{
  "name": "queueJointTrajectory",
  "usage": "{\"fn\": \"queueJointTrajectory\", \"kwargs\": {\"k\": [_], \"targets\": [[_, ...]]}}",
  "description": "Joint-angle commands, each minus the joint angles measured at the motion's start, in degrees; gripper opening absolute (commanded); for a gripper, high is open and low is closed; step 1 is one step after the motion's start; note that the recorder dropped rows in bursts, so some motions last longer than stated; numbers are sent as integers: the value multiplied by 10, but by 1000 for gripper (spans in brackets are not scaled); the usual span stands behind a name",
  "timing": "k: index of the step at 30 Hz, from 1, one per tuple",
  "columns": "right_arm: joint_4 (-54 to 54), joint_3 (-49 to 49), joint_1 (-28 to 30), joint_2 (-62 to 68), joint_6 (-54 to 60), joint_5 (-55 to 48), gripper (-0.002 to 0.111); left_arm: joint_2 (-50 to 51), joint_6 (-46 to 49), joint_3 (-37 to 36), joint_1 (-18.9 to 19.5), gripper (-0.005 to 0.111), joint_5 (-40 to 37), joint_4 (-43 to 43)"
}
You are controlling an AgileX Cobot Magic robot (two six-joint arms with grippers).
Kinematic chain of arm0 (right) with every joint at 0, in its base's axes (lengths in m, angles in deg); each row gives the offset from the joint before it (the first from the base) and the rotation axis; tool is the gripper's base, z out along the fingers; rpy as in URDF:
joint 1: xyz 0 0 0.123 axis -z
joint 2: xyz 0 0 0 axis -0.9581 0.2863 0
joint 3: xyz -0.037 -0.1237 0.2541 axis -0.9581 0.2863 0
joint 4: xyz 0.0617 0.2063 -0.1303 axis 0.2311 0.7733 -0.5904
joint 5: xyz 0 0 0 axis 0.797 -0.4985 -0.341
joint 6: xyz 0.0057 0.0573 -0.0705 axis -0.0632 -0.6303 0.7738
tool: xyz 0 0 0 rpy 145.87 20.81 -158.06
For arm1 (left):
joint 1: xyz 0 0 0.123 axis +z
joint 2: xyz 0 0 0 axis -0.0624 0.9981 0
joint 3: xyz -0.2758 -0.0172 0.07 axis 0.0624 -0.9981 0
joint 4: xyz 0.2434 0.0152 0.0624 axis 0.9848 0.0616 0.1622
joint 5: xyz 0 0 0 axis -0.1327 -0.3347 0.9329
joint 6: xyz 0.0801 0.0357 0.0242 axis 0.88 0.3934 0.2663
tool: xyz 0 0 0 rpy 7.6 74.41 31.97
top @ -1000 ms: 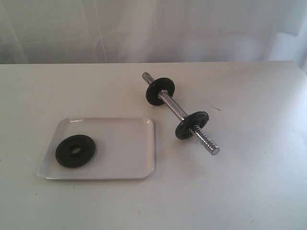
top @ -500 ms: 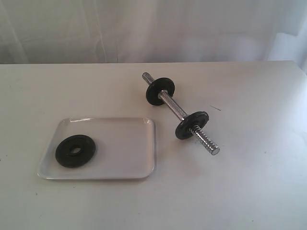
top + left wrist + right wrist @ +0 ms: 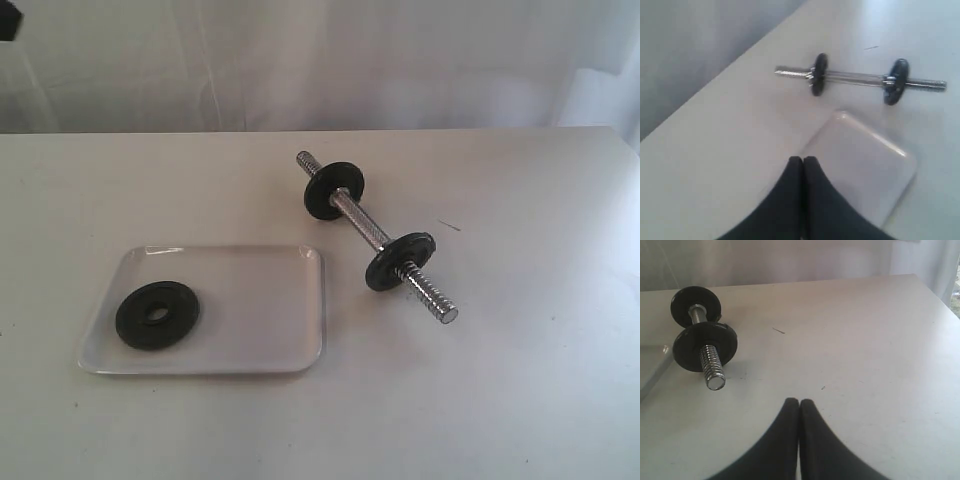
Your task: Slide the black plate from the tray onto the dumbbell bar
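Note:
A black plate (image 3: 157, 316) lies flat in the left part of the translucent tray (image 3: 260, 310). The chrome dumbbell bar (image 3: 374, 233) rests on the table right of the tray, carrying two black discs (image 3: 334, 190) (image 3: 399, 261). No arm shows in the exterior view except a dark bit at the top left corner (image 3: 8, 20). In the left wrist view my left gripper (image 3: 803, 160) is shut and empty above the tray (image 3: 870, 160), with the bar (image 3: 855, 78) beyond. My right gripper (image 3: 799, 402) is shut and empty over bare table, the bar's threaded end (image 3: 712, 369) off to one side.
White curtain hangs behind the table's far edge (image 3: 320, 130). A small dark mark (image 3: 449, 226) lies on the table right of the bar. The table's right corner (image 3: 920, 280) shows in the right wrist view.
A dark object has come into the top left corner of the exterior view. The plate, tray and bar have not moved.

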Motion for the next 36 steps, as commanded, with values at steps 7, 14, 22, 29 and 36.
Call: {"fn": "queueJointTrajectory", "kwargs": {"k": [7, 14, 22, 29, 36], "targets": [[-4, 1, -1, -4, -5, 1, 0, 140, 245, 8, -137, 0, 53, -28], [-4, 1, -1, -4, -5, 1, 0, 236, 313, 8, -242, 13, 170, 16], [-4, 1, -1, -4, -5, 1, 0, 344, 388, 8, -339, 60, 350, 136], [-4, 1, -1, -4, -5, 1, 0, 447, 425, 64, -372, 60, 382, 140], [-4, 1, -1, -4, -5, 1, 0, 517, 427, 134, -372, 60, 381, 196]]}}
